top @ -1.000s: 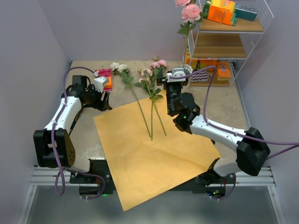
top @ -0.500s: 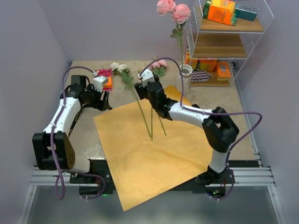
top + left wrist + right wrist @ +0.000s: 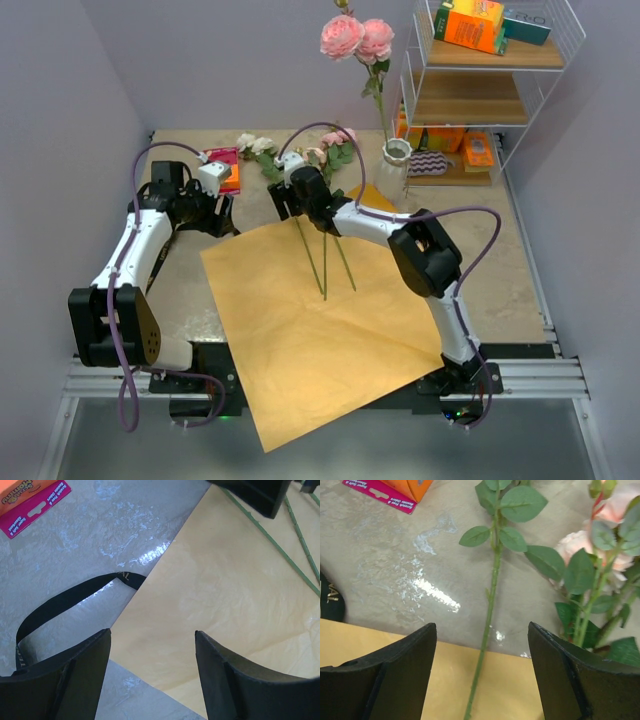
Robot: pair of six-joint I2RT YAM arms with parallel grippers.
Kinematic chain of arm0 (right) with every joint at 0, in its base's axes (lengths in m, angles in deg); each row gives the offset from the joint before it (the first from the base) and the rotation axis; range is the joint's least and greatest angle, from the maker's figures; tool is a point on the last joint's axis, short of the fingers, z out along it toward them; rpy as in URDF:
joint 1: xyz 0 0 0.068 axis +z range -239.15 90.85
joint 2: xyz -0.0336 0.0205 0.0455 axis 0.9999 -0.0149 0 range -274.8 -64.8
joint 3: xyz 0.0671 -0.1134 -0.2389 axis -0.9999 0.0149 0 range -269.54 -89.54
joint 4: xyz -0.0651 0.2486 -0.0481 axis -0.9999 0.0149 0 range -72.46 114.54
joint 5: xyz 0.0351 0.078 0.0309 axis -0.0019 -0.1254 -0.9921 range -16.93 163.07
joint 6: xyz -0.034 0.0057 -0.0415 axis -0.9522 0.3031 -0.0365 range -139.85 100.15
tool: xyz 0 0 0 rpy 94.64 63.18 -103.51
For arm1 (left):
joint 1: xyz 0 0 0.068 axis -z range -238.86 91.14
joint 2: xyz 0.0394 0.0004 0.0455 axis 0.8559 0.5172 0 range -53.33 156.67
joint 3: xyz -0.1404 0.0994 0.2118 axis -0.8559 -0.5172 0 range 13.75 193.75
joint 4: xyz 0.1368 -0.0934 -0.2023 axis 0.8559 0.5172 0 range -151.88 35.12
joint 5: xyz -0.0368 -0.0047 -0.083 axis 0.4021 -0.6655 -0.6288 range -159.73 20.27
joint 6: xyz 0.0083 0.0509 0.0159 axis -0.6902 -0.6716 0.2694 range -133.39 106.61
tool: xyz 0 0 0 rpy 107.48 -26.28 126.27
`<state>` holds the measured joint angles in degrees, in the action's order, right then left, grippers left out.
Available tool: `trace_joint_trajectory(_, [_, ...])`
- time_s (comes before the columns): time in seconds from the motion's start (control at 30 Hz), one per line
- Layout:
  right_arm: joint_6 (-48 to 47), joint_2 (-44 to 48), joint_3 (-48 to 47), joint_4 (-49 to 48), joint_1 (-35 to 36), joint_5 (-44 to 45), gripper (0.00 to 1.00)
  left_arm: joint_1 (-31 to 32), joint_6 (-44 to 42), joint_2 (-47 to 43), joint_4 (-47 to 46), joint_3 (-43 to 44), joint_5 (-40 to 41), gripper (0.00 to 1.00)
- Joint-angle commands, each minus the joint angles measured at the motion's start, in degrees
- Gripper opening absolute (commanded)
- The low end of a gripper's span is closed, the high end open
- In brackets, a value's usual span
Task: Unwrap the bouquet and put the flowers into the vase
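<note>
The right pincer (image 3: 481, 647) hangs wide open and empty. Its two black fingers straddle a single rose stem (image 3: 490, 595) that runs up the middle of the wrist view, from the edge of the paper (image 3: 445, 680) at the bottom onto the bare counter (image 3: 395, 560). I cannot see either finger touching the stem. To the right of it, pale pink blooms (image 3: 572, 542) and leaves lie on the counter. In the overhead view this pincer sits just above centre, at the top edge of the sheet.

The left pincer (image 3: 151, 647) is also open with nothing in it, poised over the paper's left corner. The loose black ribbon (image 3: 65, 600) curls on the counter just beside that corner, one end meeting the paper's edge. A pink packet (image 3: 30, 500) lies at the upper left of that frame.

The unwrapping looks done, with the sheet spread flat and the ribbon off. The white vase (image 3: 396, 158) stands right of centre near the top of the overhead frame, beside the wire shelf (image 3: 480, 95). Two pink roses (image 3: 355, 38) rise from it. The other flowers (image 3: 325, 250) lie loose, stems on the paper and heads toward the top. Most of the moving seems left to do, and this stem appears to be the next pick.
</note>
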<state>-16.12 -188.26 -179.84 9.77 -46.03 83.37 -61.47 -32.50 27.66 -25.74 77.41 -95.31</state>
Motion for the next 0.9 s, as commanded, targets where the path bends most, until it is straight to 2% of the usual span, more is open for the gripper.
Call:
trace_joint_trajectory(0.0, [3.6,-4.8,-8.3,5.8,0.0,-4.0,0.77,-0.5,-0.8,-0.9,-1.2,0.3,-0.8,0.73])
trace_joint_trajectory(0.1, [4.3,-9.1,-12.9,9.0,-0.3,-3.9,0.76,-0.5,-0.9,-0.9,-1.3,0.4,-0.9,0.73])
trace_joint_trajectory(0.33, [5.6,-13.6,-17.2,10.4,-1.0,-4.6,0.70,-0.6,-1.0,-0.7,-1.3,0.3,-0.7,0.73])
trace_joint_trajectory(0.47, [5.9,-15.4,-19.0,11.5,-1.1,-5.5,0.57,-0.6,-0.8,-0.7,-1.4,0.3,-0.7,0.73])
trace_joint_trajectory(0.5, [5.9,-15.7,-19.7,11.7,-1.1,-5.6,0.49,-0.6,-0.7,-0.7,-1.5,0.3,-0.7,0.73])
trace_joint_trajectory(0.6, [6.0,-17.0,-20.9,12.3,-1.1,-6.1,0.42,-0.6,-0.8,-0.7,-1.3,0.4,-0.7,0.73])
trace_joint_trajectory(0.77, [5.9,-18.3,-23.0,14.2,-1.0,-6.0,0.36,-0.6,-0.8,-1.1,-1.1,0.6,-0.7,0.73])
trace_joint_trajectory(0.87, [5.3,-17.9,-25.4,16.0,-1.1,-5.9,0.19,-0.6,-0.9,-1.4,-0.3,1.3,-1.3,0.73])
